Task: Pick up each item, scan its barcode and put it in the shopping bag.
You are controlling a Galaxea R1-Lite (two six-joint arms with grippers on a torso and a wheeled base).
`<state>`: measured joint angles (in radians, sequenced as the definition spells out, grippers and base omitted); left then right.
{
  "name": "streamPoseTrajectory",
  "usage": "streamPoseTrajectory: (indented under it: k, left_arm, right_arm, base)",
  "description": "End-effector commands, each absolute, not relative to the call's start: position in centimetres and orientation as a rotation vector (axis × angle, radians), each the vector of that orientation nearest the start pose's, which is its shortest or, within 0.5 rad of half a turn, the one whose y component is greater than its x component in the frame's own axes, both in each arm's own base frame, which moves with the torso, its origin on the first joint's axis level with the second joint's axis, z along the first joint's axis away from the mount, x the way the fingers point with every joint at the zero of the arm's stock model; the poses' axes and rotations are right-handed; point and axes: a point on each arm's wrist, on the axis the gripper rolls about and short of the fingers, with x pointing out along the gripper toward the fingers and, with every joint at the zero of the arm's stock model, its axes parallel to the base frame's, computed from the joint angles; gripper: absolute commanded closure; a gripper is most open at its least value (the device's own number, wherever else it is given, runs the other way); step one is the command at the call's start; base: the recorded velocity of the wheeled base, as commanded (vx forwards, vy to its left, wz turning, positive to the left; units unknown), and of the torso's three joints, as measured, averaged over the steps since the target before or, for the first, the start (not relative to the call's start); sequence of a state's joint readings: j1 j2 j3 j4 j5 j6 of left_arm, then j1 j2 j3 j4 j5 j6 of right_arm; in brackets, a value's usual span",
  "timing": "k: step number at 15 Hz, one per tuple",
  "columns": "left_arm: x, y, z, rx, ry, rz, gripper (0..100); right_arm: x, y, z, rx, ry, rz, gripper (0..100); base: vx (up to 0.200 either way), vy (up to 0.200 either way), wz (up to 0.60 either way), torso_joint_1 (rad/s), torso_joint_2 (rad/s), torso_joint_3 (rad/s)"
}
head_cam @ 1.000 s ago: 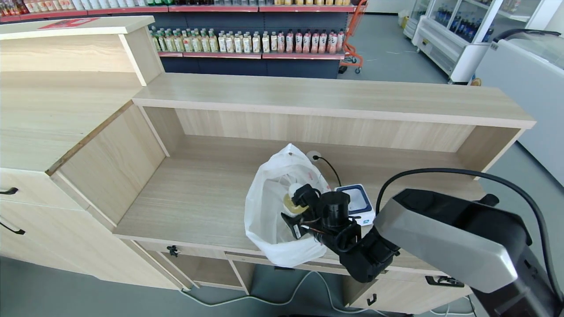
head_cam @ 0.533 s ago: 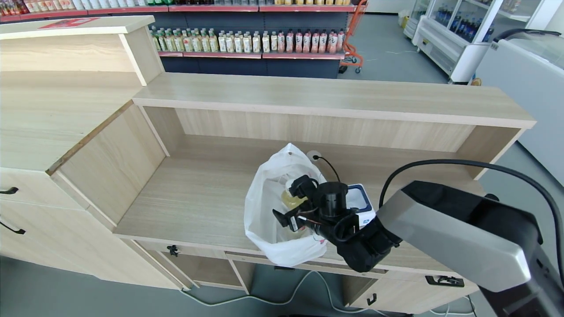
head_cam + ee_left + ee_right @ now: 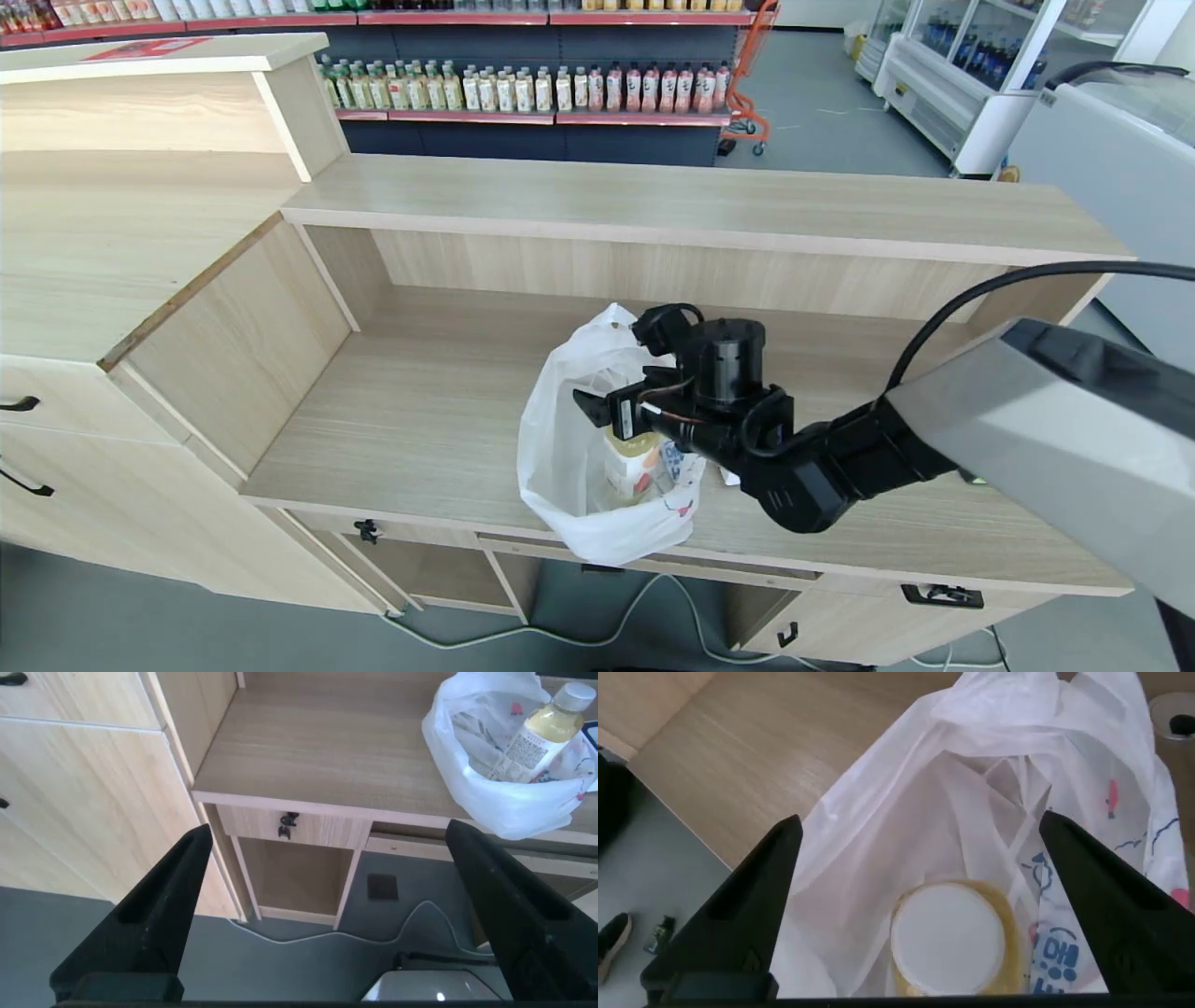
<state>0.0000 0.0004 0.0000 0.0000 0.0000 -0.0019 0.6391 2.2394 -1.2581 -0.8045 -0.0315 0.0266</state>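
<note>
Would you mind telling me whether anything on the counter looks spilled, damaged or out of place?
Nothing stands out. The bottle sits cap-up inside the shopping bag, its white cap on, and the counter around the bag shows no spill.

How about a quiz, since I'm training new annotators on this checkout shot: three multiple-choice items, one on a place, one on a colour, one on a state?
1. Where is the bottle?
A. On the counter's top ledge
B. Inside the shopping bag
C. On the floor

2. What colour is the bottle's cap?
A. White
B. Red
C. Blue

3. What state is the right gripper in?
A. Shut on the bottle
B. Shut on the bag's handle
C. Open, above the bag's mouth

Answers:
1. B: the bottle stands upright with the bag's white plastic around it.
2. A: the right wrist view looks straight down on a white cap.
3. C: its fingers are spread wide with nothing between them, and the bottle sits below.
</note>
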Motion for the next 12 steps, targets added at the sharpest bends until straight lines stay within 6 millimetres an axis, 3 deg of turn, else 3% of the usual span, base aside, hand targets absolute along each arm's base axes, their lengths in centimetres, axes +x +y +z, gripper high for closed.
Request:
streamPoseTrajectory:
  k: [1, 3, 4, 6, 8, 9, 12]
  left_arm:
    - [-2.3, 0.0, 7.5, -0.003, 0.0, 0.0, 0]
    - [-2.3, 0.0, 7.5, -0.003, 0.0, 0.0, 0]
    - [-2.3, 0.0, 7.5, -0.003, 0.0, 0.0, 0]
    - [-2.3, 0.0, 7.5, -0.003, 0.0, 0.0, 0]
    - [-2.3, 0.0, 7.5, -0.003, 0.0, 0.0, 0]
    - [-2.3, 0.0, 7.5, -0.005, 0.0, 0.0, 0]
    - [-2.3, 0.0, 7.5, -0.003, 0.0, 0.0, 0]
  right_arm:
    - [36.1, 23.4, 15.6, -0.001, 0.129, 0.54, 0]
    - [36.3, 19.5, 17.7, 0.02, 0.119, 0.454, 0]
    - [35.5, 17.2, 19.0, 0.026, 0.106, 0.414, 0]
    - [31.0, 12.4, 20.5, 0.041, 0.118, 0.347, 0]
    - [27.0, 9.2, 19.9, 0.095, 0.165, 0.292, 0]
    - [24.3, 6.6, 18.9, 0.104, 0.203, 0.226, 0]
    - [21.9, 2.9, 16.7, 0.106, 0.268, 0.088, 0]
  base:
    - [0.0, 0.0, 0.0, 0.0, 0.0, 0.0]
    - [0.0, 0.0, 0.0, 0.0, 0.0, 0.0]
    - [0.0, 0.0, 0.0, 0.0, 0.0, 0.0]
    - [0.0, 0.0, 0.0, 0.0, 0.0, 0.0]
    - [0.0, -0.1, 0.0, 0.001, 0.0, 0.001]
    - [0.0, -0.2, 0.0, 0.007, 0.0, 0.002]
    - [0.0, -0.2, 0.0, 0.004, 0.0, 0.004]
